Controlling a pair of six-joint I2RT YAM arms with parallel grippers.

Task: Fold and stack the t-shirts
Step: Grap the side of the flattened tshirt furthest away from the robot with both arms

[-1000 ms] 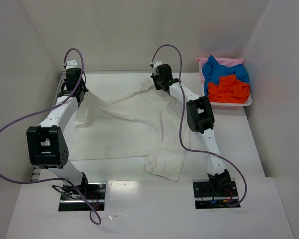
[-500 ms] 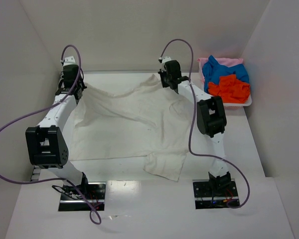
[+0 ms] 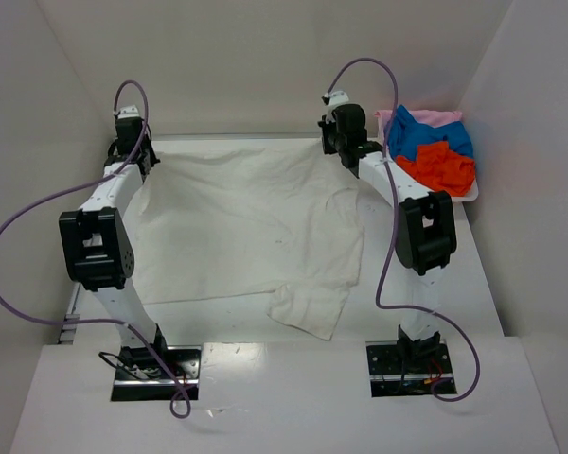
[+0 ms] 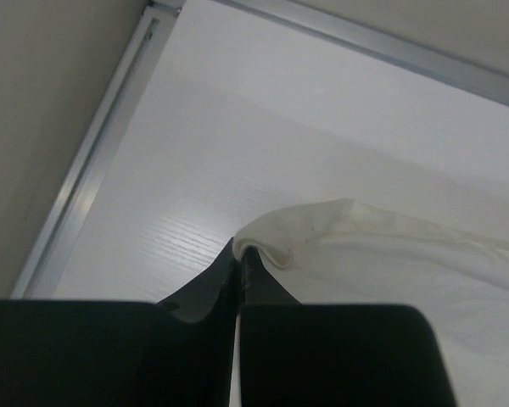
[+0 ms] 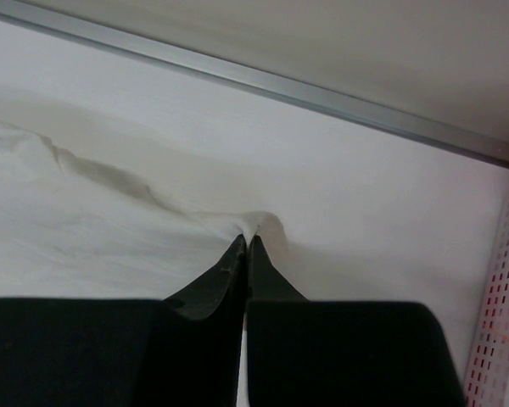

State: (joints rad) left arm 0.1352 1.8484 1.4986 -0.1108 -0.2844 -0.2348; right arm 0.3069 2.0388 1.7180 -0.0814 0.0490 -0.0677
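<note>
The large off-white t-shirt (image 3: 251,222) lies spread across the table, its far edge stretched between both grippers. My left gripper (image 3: 133,161) is shut on its far left corner (image 4: 276,237), low over the table's back left. My right gripper (image 3: 346,147) is shut on its far right corner (image 5: 259,225), at the back right. A folded part of the shirt (image 3: 308,307) hangs toward the front. The blue t-shirt (image 3: 421,132), the orange-red t-shirt (image 3: 440,170) and the pale pink t-shirt (image 3: 435,116) lie heaped in the tray.
The shallow white tray (image 3: 469,197) stands at the back right corner; its perforated wall (image 5: 496,339) shows right of my right gripper. A metal rail (image 4: 85,170) edges the table at the back and left. White walls (image 3: 530,142) enclose the table.
Both grippers have moved back and apart toward the far corners, pulling the off-white shirt's far edge taut and holding it above the table.
</note>
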